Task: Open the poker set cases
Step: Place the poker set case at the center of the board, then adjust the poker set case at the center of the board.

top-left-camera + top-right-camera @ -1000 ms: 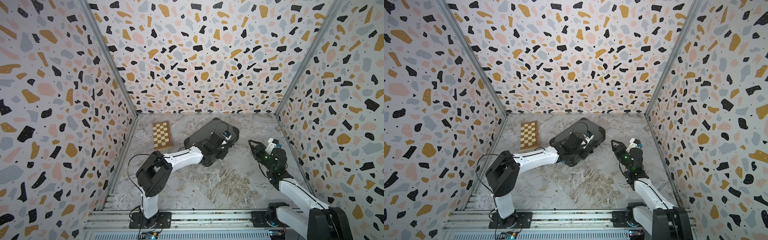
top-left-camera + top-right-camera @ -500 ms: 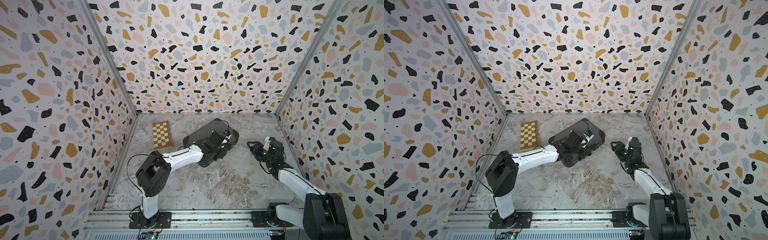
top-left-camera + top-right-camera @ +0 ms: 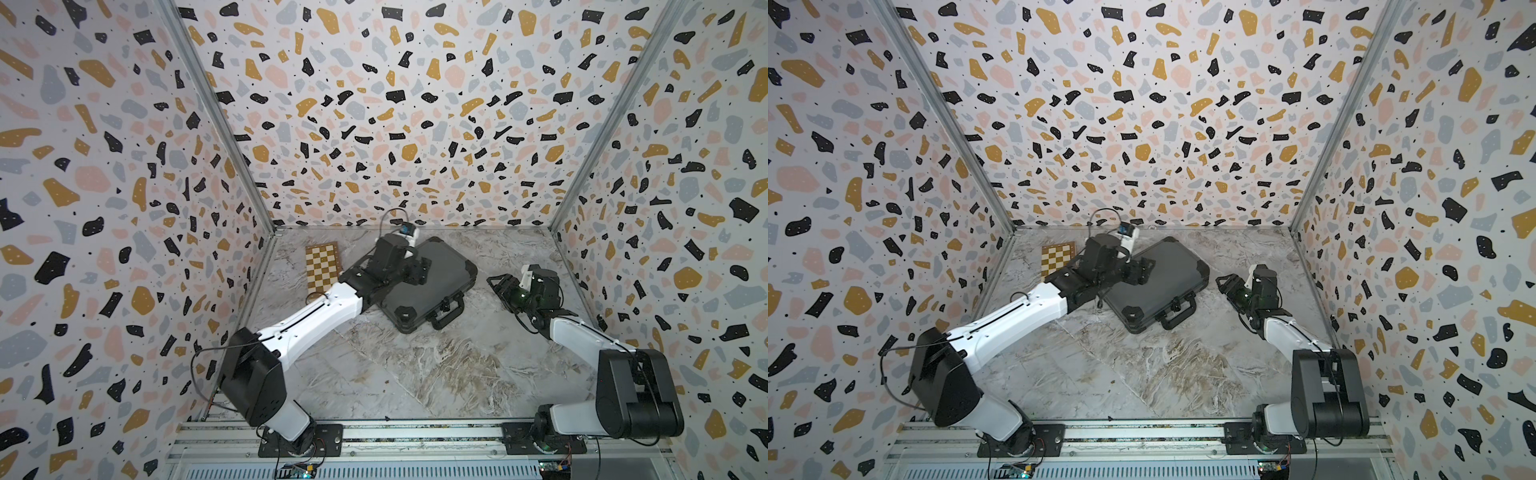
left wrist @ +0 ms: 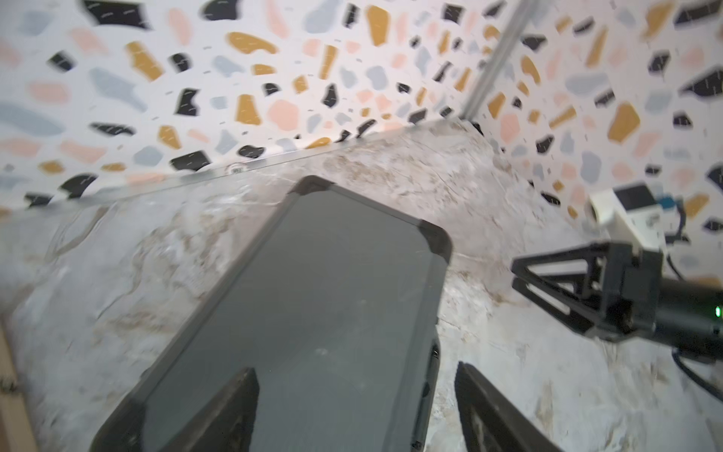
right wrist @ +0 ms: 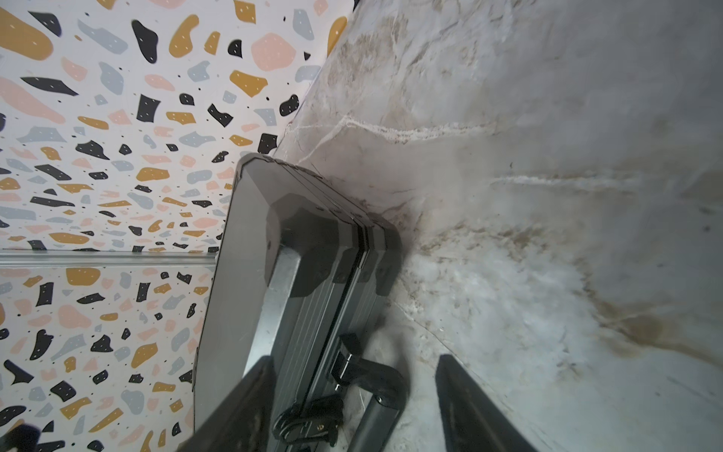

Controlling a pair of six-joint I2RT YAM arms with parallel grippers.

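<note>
The poker set case [image 3: 440,291] [image 3: 1169,278] is a dark grey briefcase with black corner guards. It lies flat at the back middle of the floor with its lid down and its handle [image 3: 451,311] [image 3: 1179,313] facing front right. My left gripper [image 3: 419,268] [image 4: 356,407] hovers open over the lid [image 4: 313,305], holding nothing. My right gripper [image 3: 494,284] [image 3: 1223,282] [image 5: 352,403] is open, just off the case's right end. Its fingers frame the handle [image 5: 375,391] and a black latch [image 5: 309,422] without touching them.
A wooden checkered chessboard box [image 3: 322,268] [image 3: 1057,258] lies flat left of the case, near the left wall. Patterned walls close in the marble floor [image 3: 415,365] on three sides. A metal rail [image 3: 374,432] carrying both arm bases runs along the front.
My left gripper has opened from shut and drawn back from the case's handle side to above the lid. My right gripper has opened wider and edged closer to the case.
</note>
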